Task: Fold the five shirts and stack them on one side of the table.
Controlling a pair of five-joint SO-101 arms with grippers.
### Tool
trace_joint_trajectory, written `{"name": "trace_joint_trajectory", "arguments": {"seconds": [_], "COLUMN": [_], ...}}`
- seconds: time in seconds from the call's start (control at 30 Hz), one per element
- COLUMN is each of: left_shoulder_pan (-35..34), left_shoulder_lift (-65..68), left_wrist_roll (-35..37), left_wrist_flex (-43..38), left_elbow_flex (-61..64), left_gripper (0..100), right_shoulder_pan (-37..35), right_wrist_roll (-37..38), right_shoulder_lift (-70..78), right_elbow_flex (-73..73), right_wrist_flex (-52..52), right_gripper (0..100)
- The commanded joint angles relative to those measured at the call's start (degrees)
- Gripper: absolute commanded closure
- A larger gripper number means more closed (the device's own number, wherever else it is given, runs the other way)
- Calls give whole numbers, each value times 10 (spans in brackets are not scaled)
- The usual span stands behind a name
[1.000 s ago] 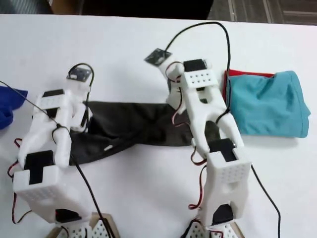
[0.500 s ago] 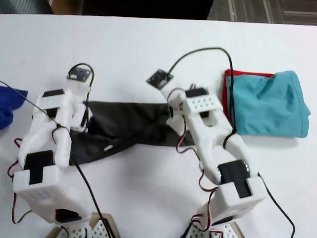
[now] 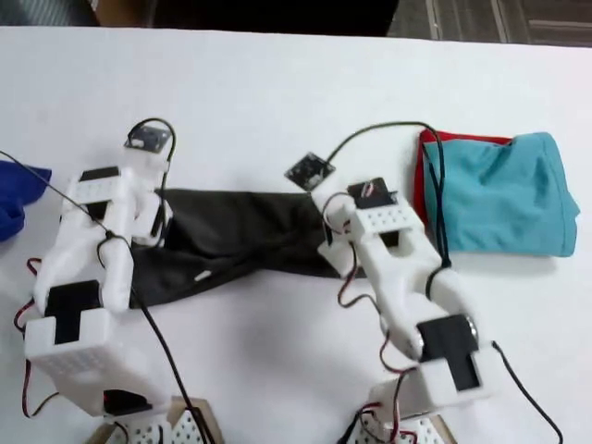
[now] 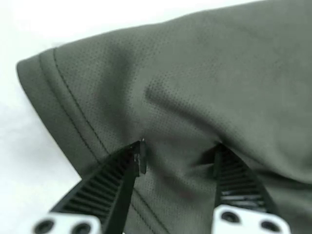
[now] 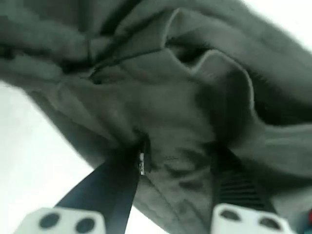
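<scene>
Right of dark shirt (image 3: 231,231), teal shirt (image 3: 499,194)

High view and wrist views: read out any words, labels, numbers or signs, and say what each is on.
No text can be read.
On the dark shirt, a small white mark, perhaps a tag: too small to read.
On the teal shirt and the table: no print.

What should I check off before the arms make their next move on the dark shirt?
1. The left gripper is over the dark shirt at its hemmed end: ok.
2. The right gripper is over its other end: ok.
3. The dark shirt lies flat: not ok, twisted and bunched.
4. The teal shirt is folded and stacked on the red shirt: ok.
5. The blue shirt is folded: cannot tell, mostly past the view's edge.
</scene>
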Motion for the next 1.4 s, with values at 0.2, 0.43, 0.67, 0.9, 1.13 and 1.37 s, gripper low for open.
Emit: {"name": "trace_joint_trajectory", "arguments": {"seconds": [0.2, 0.43, 0.67, 0.9, 1.13, 1.37], "left_shoulder_pan": [16, 70, 154, 170, 213, 273], "left_shoulder_lift": [0, -31, -64, -25, 38, 49], "left_wrist_roll": [3, 4, 3, 4, 5, 6], "left_wrist_flex": [-17, 110, 272, 278, 272, 254], "left_elbow_flex": [0, -86, -255, -276, -276, -275], "left_gripper": [758, 758, 758, 758, 758, 759], "right_shoulder_pan": [12, 53, 129, 132, 149, 146], "right_wrist_roll": [-2, -11, -65, -70, -70, -70], "right_shoulder_lift": [-127, -138, -213, -385, -396, -401], "right_elbow_flex": [-11, -61, 47, 289, 346, 375], "right_wrist_flex": [20, 50, 28, -100, -201, -247], "right_gripper": [788, 787, 787, 787, 789, 789]}}
